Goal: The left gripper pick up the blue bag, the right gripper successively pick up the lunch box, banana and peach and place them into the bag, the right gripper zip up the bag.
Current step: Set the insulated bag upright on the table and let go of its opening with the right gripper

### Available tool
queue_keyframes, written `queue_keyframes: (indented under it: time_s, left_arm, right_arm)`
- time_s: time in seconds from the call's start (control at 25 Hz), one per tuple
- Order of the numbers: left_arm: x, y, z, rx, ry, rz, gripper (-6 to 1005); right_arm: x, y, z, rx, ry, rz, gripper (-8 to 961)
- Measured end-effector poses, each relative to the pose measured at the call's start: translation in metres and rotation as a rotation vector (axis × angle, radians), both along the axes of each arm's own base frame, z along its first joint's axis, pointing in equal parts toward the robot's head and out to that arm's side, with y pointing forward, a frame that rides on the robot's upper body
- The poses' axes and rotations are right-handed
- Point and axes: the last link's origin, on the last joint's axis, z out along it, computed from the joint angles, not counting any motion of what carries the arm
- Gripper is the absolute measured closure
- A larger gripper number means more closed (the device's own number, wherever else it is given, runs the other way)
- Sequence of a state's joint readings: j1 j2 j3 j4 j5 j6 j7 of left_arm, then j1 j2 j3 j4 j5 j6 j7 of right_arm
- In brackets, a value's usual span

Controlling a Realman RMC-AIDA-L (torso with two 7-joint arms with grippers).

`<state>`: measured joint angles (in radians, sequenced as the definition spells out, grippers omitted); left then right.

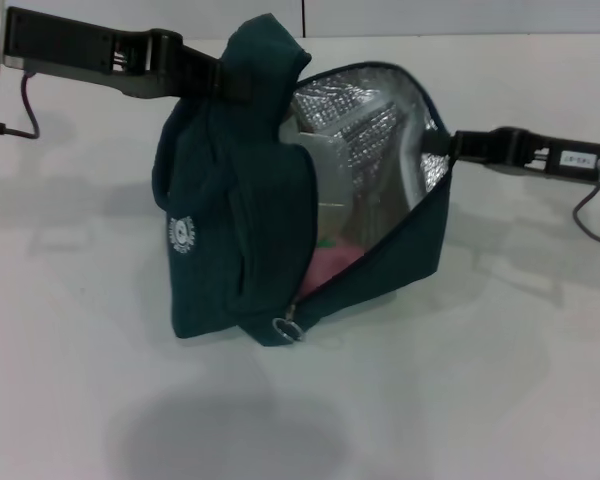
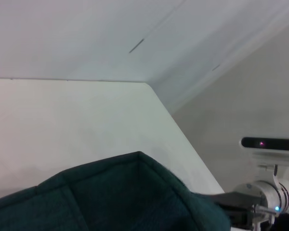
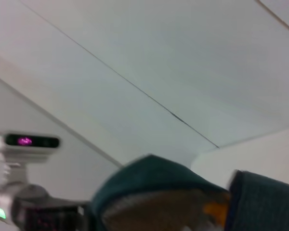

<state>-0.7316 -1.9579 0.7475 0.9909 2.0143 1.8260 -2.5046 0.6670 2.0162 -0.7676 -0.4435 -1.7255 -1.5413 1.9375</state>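
Left hand (image 1: pixel 223 75) gripping blue bag (image 1: pixel 230 240), right hand (image 1: pixel 442 145) at rim, white table (image 1: pixel 520 350)

Bright, even overhead light casts a soft grey shadow on the surface (image 1: pixel 230 440) below the bag (image 1: pixel 230 230), its foil lining glints, and the right wrist view is blurred.
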Motion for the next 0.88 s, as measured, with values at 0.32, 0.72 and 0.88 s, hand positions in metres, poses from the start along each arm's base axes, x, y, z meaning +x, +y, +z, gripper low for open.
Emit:
queue_keyframes:
  time_s: [0.32,0.72,0.88]
  left_arm:
    - [0.012,-0.004,-0.002,-0.043,-0.06,-0.029,957]
    - [0.005,0.0,-0.051,-0.107,-0.07,0.026,957]
    - [0.002,0.001,-0.061,-0.092,-0.042,0.033,957]
  right_arm:
    - [-0.004,-0.014,0.05,0.115,0.133,0.11,939]
    - [0.004,-0.025,0.066,0.126,0.151,0.138,936]
    - [0.01,-0.025,0.058,0.113,0.111,0.108,935]
